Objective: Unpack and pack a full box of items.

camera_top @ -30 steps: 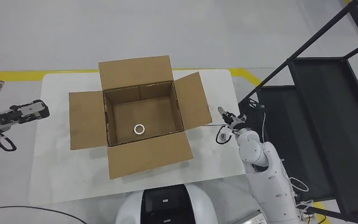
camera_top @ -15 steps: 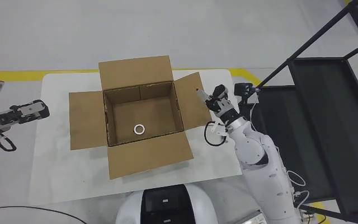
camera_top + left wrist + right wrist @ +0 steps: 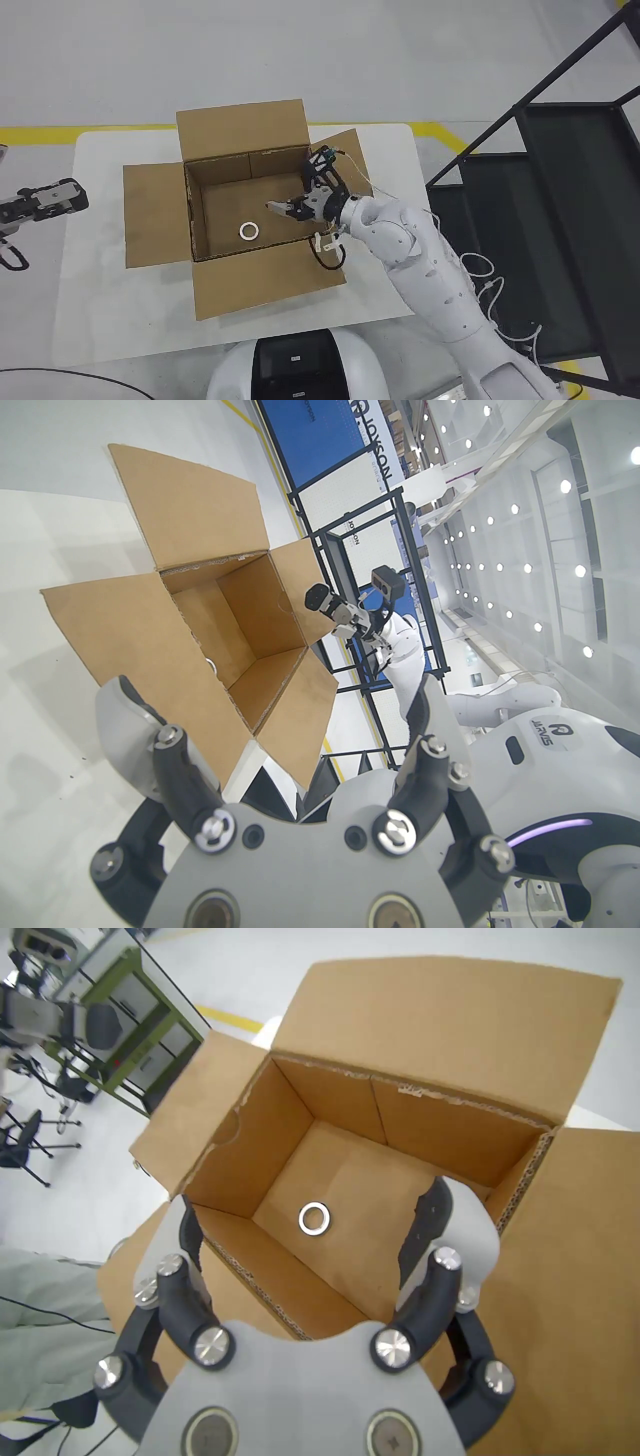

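- Box stands open mid-table, flaps spread.
- Ring lies on its floor.
- Right gripper hangs above the box near the ring, fingers spread, empty.
- Left gripper, released, at the table's left edge.

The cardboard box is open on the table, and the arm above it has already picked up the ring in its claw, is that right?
Not quite. The cardboard box is open on the table, but the right gripper above it is open and empty. The ring lies on the box floor, as the right wrist view shows.
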Robot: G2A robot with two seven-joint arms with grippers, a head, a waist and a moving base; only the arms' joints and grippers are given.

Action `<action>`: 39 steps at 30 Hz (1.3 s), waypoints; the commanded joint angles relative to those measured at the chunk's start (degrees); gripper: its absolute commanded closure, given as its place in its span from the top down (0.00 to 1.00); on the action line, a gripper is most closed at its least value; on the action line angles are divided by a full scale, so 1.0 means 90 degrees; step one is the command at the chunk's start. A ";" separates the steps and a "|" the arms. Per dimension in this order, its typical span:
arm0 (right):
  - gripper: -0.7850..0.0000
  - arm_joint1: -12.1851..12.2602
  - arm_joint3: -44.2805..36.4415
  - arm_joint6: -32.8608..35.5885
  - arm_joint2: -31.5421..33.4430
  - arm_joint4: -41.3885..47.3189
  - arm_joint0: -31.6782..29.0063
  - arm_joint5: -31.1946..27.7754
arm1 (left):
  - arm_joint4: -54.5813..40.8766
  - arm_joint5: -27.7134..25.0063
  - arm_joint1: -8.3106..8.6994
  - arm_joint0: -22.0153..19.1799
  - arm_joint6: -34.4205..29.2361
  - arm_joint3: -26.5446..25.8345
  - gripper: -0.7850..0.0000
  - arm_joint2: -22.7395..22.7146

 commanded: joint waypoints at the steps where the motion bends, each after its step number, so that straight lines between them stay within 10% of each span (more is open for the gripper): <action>1: 1.00 -0.0049 0.0274 0.0321 -0.0316 -0.0172 0.0344 0.0145 | 0.0000 0.0000 0.0000 0.0000 0.0000 0.0000 1.00 0.0000; 16: 1.00 -0.0712 0.2792 0.0831 -0.2306 -0.0310 0.2438 0.0168 | 0.0000 0.0000 0.0000 0.0000 0.0000 0.0000 1.00 0.0000; 19: 0.84 -0.0887 0.3288 0.1011 -0.2638 -0.0172 0.2737 0.0060 | 0.0000 0.0000 0.0000 0.0000 0.0000 0.0000 1.00 0.0000; 39: 0.55 -0.2118 0.6113 0.0291 -0.4126 -0.0289 0.3885 -0.0602 | 0.0000 0.0000 0.0000 0.0000 0.0000 0.0000 1.00 0.0000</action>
